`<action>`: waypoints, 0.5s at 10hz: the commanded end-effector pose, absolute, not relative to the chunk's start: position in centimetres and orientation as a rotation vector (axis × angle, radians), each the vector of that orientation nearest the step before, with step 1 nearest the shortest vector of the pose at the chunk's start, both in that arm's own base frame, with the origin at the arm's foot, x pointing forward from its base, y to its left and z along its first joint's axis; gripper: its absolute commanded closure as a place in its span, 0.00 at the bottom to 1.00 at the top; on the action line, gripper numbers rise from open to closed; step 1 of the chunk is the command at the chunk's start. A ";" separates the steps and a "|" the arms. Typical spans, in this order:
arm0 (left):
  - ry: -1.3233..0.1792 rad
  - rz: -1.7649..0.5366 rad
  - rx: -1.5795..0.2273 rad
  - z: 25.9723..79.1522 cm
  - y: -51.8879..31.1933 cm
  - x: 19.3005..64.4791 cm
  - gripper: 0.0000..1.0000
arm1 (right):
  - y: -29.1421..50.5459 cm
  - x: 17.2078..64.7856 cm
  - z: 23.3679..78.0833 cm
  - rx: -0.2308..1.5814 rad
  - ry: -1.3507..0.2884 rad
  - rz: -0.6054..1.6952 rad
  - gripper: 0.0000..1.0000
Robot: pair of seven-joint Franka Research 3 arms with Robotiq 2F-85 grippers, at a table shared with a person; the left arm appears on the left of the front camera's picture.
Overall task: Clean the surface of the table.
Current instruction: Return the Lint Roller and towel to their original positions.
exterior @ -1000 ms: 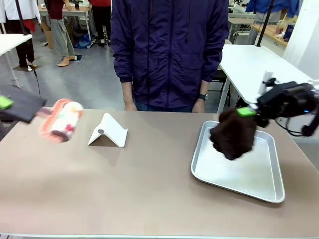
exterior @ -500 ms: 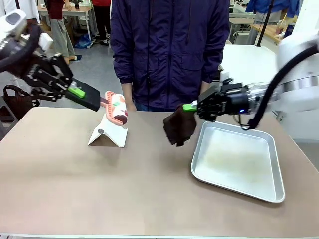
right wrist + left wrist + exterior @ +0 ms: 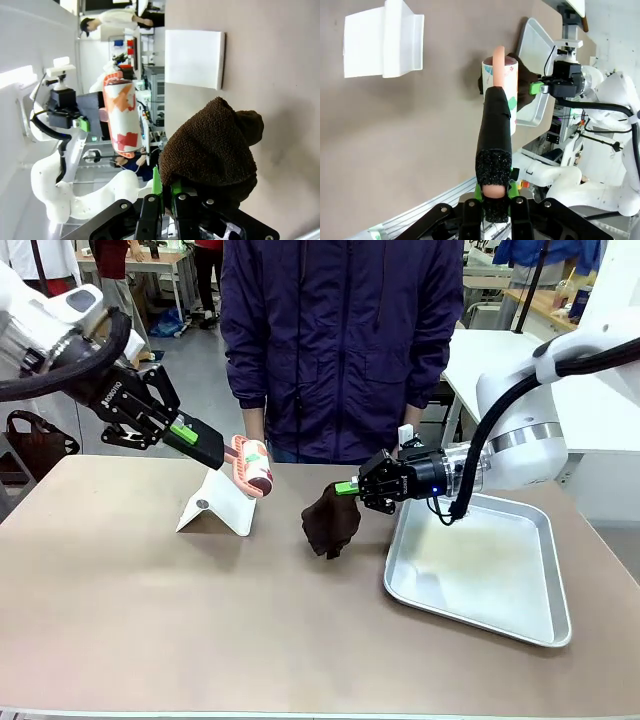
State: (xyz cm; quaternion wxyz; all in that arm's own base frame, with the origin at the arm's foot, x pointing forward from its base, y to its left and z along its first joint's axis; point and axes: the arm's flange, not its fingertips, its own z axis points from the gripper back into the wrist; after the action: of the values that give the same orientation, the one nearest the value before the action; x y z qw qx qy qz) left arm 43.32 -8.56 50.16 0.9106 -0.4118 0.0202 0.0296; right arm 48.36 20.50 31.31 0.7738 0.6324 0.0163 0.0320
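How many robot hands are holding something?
2. The left gripper holds a lint roller above the white stand. The right gripper holds a brown cloth over the table, beside the metal tray.

robot lab, white worktables (image 3: 510, 370), people working

White stand (image 3: 218, 503) far-left on the table (image 3: 250, 620), tray (image 3: 480, 570) right — cloth (image 3: 328, 522) hanging between them

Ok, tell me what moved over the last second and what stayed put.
The right gripper carried the dark brown cloth from above the shiny metal tray leftward, over the taupe table. The left gripper swung the pink patterned lint roller rightward above the white folded stand. Tray, stand and both grips are unchanged.
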 end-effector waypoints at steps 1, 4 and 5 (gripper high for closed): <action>0.017 0.059 -0.853 51.2 -8.3 42.4 0.81 | 21.1 48.1 31.1 1.351 0.031 0.073 0.93; 0.017 0.059 -0.853 51.2 -8.3 42.4 0.81 | 21.1 48.1 31.1 1.351 0.031 0.073 0.93; 0.021 0.054 -0.853 51.1 -8.4 42.9 0.81 | 20.6 48.2 31.1 1.365 0.039 0.070 0.93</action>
State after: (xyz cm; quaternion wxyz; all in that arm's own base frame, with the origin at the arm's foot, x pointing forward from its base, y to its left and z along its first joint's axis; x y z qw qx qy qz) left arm 42.80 -8.33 51.18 0.9098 -0.4140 0.0091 0.0264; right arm 48.13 20.81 31.07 0.7758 0.6297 0.0194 0.0335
